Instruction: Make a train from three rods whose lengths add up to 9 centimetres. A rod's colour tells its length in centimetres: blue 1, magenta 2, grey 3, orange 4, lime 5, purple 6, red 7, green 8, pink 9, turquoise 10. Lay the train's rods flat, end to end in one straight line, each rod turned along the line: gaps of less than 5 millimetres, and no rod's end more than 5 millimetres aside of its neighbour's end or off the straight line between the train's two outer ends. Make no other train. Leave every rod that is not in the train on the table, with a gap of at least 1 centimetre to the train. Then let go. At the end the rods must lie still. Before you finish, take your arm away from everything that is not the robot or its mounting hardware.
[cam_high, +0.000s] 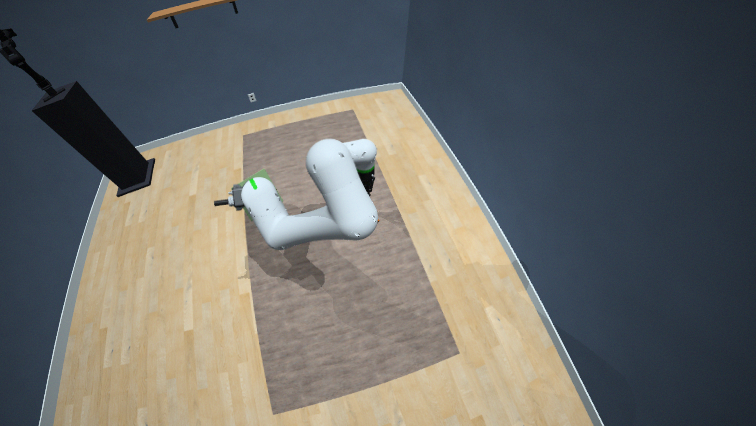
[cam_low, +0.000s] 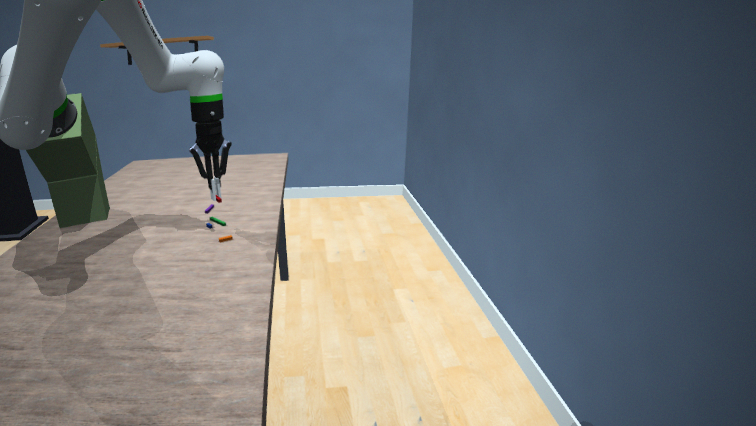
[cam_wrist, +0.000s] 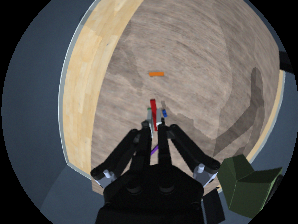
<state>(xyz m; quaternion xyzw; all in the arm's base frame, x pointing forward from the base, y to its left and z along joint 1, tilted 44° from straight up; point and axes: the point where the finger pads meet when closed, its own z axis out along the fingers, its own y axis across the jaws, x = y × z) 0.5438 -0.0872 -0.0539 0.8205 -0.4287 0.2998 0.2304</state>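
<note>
Red and slender, a rod (cam_low: 218, 198) (cam_wrist: 154, 111) is gripped above the wood-grained table (cam_high: 359, 328) (cam_low: 185, 317) (cam_wrist: 200, 55) by the black two-finger gripper (cam_high: 369, 185) (cam_low: 215, 191) (cam_wrist: 155, 114). The fingers are clenched across its narrow width, so its ends are left exposed for lining up against a neighbour.

A purple rod (cam_low: 209, 208) (cam_wrist: 154, 150), a green rod (cam_low: 217, 220), a short blue rod (cam_low: 209, 225) (cam_wrist: 164, 113) and an orange rod (cam_low: 225, 238) (cam_high: 378, 220) (cam_wrist: 156, 74) are left scattered at differing angles on the table; no train is formed.

By the colour code, nine cannot be made from any three of the five visible rods, so another small one is probably hidden. If it is a second blue, red is wanted in the train; if it is magenta, purple and blue are wanted, and red is presumably being cleared away.

Either way, a flat, gentle lowering is called for. Green and blue lie near each other, and either could be nudged by the fingertips; release is best delayed until the rod is supported.
</note>
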